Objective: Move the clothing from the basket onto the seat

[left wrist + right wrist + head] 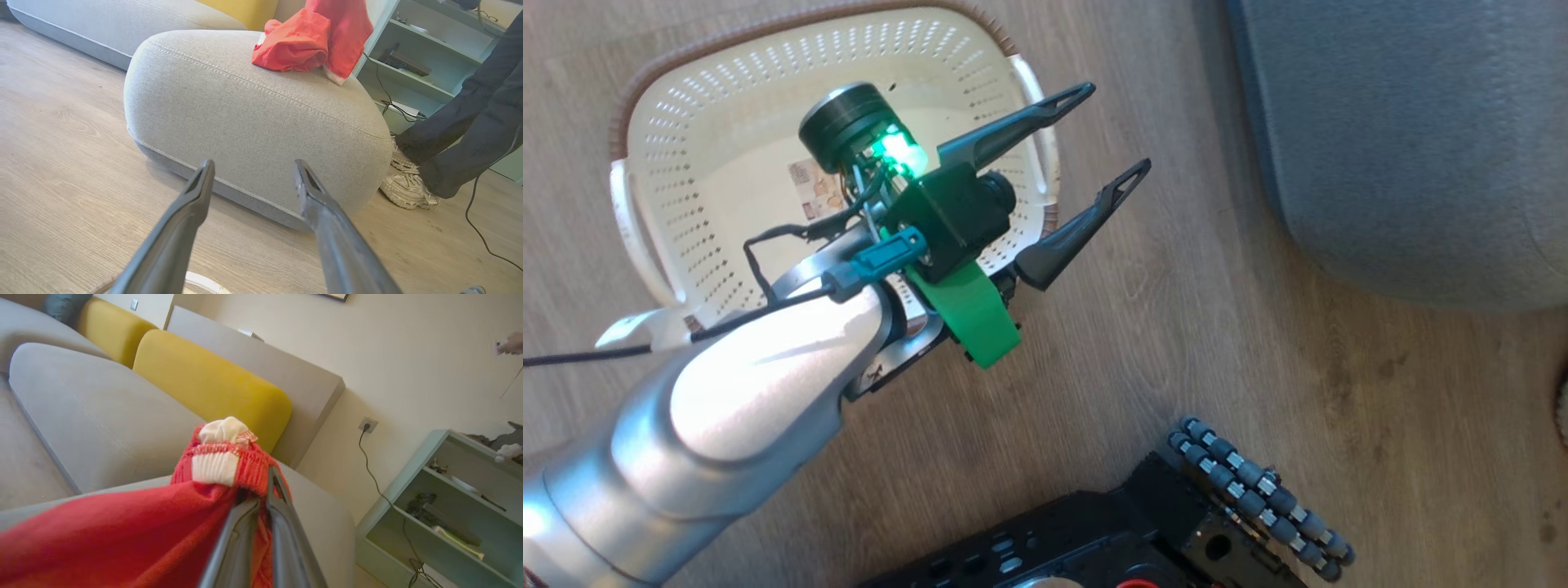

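The cream perforated basket [727, 106] stands on the wood floor with no garments inside, just a label on its bottom. My left gripper [1115, 126] hovers open over the basket's right rim, its fingers pointing toward the grey seat [1405, 147]. In the left wrist view the left gripper [254, 163] is open and holds nothing, facing the seat [253, 114]. A crumpled red garment [292, 45] lies on top of the seat, and a second red garment [347, 36] hangs down beside it. My right gripper [265, 490] is shut on that red clothing [122, 535] by its white-trimmed edge, above the seat.
A person's dark trouser legs [470, 134] and pale shoe [408, 188] stand right of the seat, beside a pale green shelf unit [429, 53]. A cable [482, 237] trails on the floor. Yellow back cushions [212, 384] line the sofa. My dark wheeled base [1094, 539] sits below.
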Available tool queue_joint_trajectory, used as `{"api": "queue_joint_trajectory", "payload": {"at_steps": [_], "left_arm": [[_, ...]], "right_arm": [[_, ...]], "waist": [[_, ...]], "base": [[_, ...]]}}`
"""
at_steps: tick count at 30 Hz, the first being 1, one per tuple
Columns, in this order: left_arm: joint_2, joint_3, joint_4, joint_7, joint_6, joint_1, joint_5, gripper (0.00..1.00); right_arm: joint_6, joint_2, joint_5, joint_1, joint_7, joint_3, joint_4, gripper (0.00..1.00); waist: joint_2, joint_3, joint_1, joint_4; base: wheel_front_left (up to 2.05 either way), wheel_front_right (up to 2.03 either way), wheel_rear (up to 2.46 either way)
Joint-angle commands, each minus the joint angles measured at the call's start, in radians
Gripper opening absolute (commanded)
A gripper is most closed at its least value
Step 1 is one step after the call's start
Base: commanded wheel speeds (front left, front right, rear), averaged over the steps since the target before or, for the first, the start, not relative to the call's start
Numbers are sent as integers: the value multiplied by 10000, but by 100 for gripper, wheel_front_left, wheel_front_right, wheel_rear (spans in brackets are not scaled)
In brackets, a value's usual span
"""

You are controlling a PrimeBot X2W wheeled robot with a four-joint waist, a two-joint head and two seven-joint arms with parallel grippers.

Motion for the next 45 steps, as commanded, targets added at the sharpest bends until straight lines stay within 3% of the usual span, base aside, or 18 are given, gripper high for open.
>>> {"api": "queue_joint_trajectory", "payload": {"at_steps": [1, 9, 11, 12, 21, 28, 36, 45], "left_arm": [[55, 198, -407, -57, 6, -203, 101, 100], [-73, 117, -201, -300, -8, -258, 74, 100], [-130, 78, -116, -364, -12, -251, 62, 100], [-160, 60, -73, -401, -15, -250, 54, 100], [-530, -26, 511, -835, -42, -59, -147, 100], [-814, 37, 983, -1061, -54, 209, -231, 100], [-1325, 500, 1575, -1153, -69, 816, -237, 100], [-1894, 1910, 2025, -1158, -121, 1962, 112, 100]], "right_arm": [[69, -187, -73, 286, -36, -192, -146, 0], [69, 405, 133, 840, -395, -346, 901, 0], [69, 437, 175, 1015, -560, -301, 1170, 48], [69, 466, 238, 1084, -643, -260, 1294, 100], [69, 310, 1235, 2048, -1077, 1493, 2502, 100], [69, 323, 2082, 3184, -1214, 2889, 2369, 100], [69, 799, 2822, 4726, -1222, 4076, 363, 100], [69, 1996, 2815, 5786, -1223, 5347, -2022, 100]], "waist": [[-1, 113, -2, 146], [-1, -34, -2, 345], [-1, -160, -2, 376], [-1, -235, -2, 388], [-1, -1256, -2, 574], [-1, -2017, -2, 781], [-1, -3122, -2, 1285], [-1, -4545, -2, 2191]], "base": [[0, 0, 0], [0, 0, 0], [0, 0, 0], [0, 0, 0], [0, 0, 0], [0, 0, 0], [0, 0, 0], [0, 0, 0]]}}
